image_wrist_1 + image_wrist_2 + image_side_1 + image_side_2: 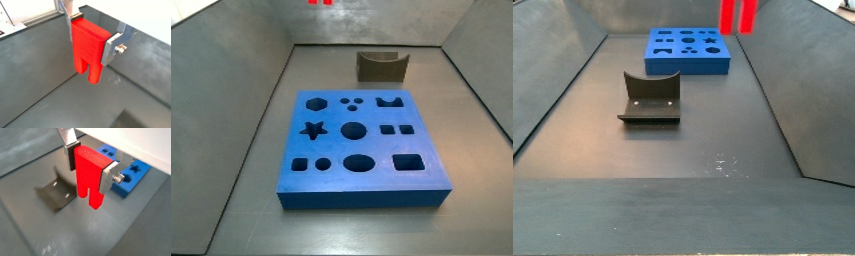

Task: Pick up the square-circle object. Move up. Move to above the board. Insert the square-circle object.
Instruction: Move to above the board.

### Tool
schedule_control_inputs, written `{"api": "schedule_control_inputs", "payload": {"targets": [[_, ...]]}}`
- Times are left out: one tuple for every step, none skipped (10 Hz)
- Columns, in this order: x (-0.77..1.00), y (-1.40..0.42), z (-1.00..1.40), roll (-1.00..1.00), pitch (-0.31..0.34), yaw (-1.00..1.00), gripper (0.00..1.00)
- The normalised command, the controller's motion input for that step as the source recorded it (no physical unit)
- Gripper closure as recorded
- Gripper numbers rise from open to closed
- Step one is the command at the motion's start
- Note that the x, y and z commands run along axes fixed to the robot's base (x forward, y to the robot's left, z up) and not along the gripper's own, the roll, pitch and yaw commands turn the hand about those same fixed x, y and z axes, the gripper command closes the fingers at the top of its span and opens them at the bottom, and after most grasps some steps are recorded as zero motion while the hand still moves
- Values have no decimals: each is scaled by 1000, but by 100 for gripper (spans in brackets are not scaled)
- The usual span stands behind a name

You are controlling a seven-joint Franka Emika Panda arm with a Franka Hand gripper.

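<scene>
My gripper (91, 42) is shut on the square-circle object (88, 50), a bright red block hanging upright with its two slotted legs pointing down, well above the floor. Both wrist views show the silver fingers (109, 177) clamped on its upper sides, with my gripper (90, 168) around the block (89, 180). The blue board (127, 183) lies below and off to one side of the block. In both side views only the red block shows at the top edge (319, 3) (739, 15), the gripper itself out of frame. The board (358, 190) (694, 62) lies flat on the floor.
The dark fixture (382, 66) (651, 100) stands on the floor apart from the board; it also shows in a wrist view (57, 193). Grey sloping walls (553, 90) enclose the floor on all sides.
</scene>
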Motion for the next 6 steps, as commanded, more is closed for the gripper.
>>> {"api": "schedule_control_inputs", "payload": {"targets": [[182,-1000,288,-87,11,-169,100],[185,-1000,295,-56,46,-60,100],[188,-1000,297,-32,61,-8,100],[192,-1000,298,-20,62,0,100],[196,-1000,299,-7,71,2,100],[205,-1000,300,-16,84,5,100]]}}
